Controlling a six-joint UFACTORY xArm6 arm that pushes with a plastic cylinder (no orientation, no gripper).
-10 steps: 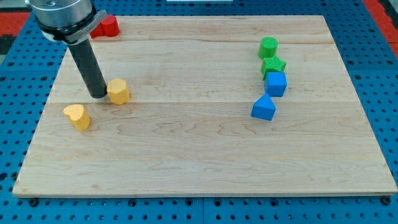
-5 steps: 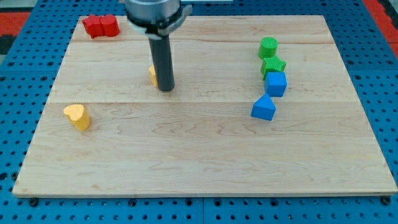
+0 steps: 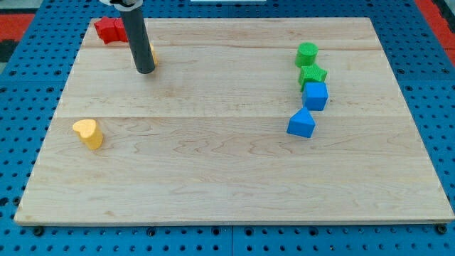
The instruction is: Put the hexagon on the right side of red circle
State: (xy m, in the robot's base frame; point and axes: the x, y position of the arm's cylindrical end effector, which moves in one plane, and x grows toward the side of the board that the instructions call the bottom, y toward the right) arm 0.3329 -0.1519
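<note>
My tip [image 3: 145, 70] rests on the board near the view's top left. The yellow hexagon [image 3: 151, 52] is mostly hidden behind the rod; only a sliver shows at the rod's right edge, just above the tip. Two red blocks [image 3: 110, 30] sit touching at the top-left corner; the right one, the red circle [image 3: 121, 29], is partly hidden by the rod. The hexagon lies to the right of and a little below the red circle.
A yellow heart [image 3: 88, 133] sits at the left. At the right stand a green circle [image 3: 307, 53], a green star [image 3: 312, 75], a blue cube [image 3: 315, 95] and a blue triangle-like block [image 3: 301, 123] in a column.
The rod swept right with the yellow hexagon, then moved up and left, carrying it from mid-left to near the red blocks at the top left. Other blocks have not moved.
</note>
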